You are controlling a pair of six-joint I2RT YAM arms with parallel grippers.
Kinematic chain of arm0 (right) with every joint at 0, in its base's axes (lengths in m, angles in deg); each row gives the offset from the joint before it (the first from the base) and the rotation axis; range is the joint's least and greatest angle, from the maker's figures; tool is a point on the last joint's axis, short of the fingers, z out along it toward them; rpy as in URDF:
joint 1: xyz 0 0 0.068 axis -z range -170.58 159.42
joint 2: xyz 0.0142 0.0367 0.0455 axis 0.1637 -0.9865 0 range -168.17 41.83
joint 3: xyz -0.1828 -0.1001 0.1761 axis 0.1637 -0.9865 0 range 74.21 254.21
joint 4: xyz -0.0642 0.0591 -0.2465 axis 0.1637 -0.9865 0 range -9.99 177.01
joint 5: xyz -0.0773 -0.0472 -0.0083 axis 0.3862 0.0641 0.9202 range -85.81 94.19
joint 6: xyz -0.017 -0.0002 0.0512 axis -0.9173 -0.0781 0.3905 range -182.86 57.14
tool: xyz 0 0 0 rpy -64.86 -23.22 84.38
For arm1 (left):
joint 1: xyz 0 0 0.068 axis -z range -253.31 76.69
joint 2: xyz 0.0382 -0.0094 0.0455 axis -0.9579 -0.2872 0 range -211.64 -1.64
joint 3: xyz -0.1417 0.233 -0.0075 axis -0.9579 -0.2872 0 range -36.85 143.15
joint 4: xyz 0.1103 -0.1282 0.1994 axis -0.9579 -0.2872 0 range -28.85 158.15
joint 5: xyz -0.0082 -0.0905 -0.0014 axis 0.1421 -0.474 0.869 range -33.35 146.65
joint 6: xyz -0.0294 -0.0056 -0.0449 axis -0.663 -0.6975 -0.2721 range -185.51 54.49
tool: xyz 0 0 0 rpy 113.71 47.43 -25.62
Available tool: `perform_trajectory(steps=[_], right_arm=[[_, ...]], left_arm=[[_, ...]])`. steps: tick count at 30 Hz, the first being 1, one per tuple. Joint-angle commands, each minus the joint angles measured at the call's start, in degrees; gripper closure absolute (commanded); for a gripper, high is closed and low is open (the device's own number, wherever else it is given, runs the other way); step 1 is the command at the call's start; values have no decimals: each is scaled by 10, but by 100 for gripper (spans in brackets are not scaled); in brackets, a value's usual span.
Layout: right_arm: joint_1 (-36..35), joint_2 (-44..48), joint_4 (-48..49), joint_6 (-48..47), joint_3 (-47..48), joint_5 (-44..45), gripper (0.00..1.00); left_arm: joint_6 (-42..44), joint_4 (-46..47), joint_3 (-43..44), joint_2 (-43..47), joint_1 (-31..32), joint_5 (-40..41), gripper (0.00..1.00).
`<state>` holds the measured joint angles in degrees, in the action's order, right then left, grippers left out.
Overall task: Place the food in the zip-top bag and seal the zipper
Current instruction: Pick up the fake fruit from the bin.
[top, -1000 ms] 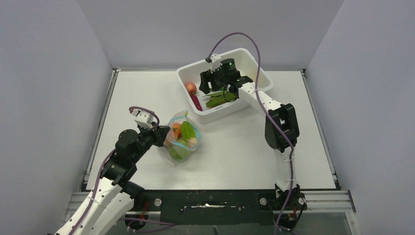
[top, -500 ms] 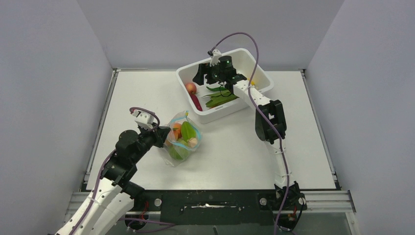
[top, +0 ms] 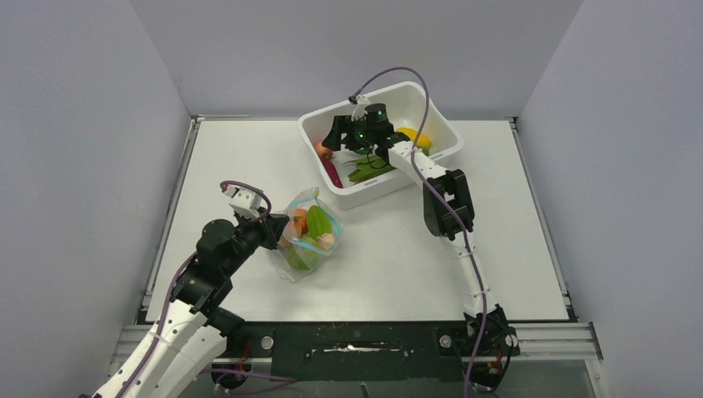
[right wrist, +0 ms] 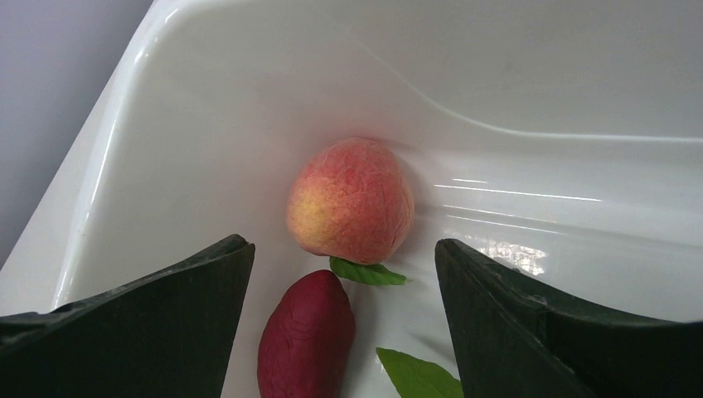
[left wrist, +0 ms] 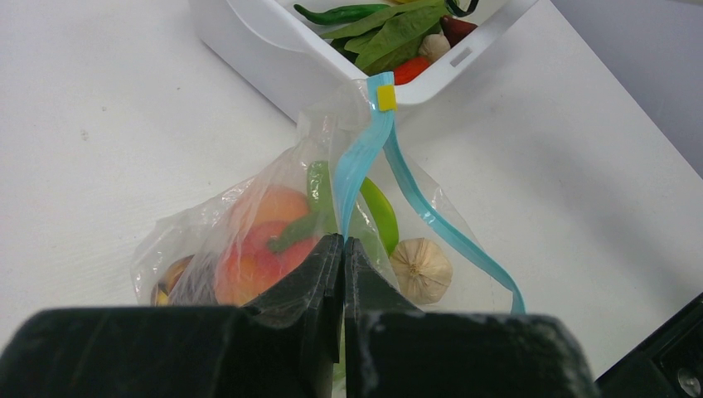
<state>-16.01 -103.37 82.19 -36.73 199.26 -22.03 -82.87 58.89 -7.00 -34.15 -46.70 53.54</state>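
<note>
left gripper (left wrist: 343, 253) clamps the zip-top bag (left wrist: 217, 217); right gripper (right wrist: 341, 249) gapes wide and empty before a peach (right wrist: 351, 199) in the white tub (right wrist: 539, 91).

A white counter (top: 240, 166) carries two things: a white rectangular tub (top: 366, 193) near its far edge, and a clear zip-top bag (top: 308, 240) just beside the tub's near corner.

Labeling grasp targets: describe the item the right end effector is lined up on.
Start at the white tub at the far side of the table. In its left-hand corner, ahead of the open right end effector, sits a peach. It is round and orange-pink, unlike the long dark-red piece beside it.
</note>
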Motion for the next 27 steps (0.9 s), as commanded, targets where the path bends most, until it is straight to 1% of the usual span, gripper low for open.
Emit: perform_trajectory(steps=[1,6,12,18,21,27], right_arm=[[0,-1,73,50,19,-49,18],[-5,-19,87,63,26,-58,15],[-6,-34,69,61,32,-30,15],[-8,-57,59,59,43,-32,15],[-10,-67,55,55,50,-21,16],[-10,-76,94,48,50,-10,26]], left_arm=[[4,32,7,-1,4,-7,100],[4,34,7,1,3,-4,100],[4,31,7,2,3,-2,100],[4,33,6,0,3,-1,100],[5,33,6,-1,4,-1,100],[6,32,6,-3,4,1,100]])
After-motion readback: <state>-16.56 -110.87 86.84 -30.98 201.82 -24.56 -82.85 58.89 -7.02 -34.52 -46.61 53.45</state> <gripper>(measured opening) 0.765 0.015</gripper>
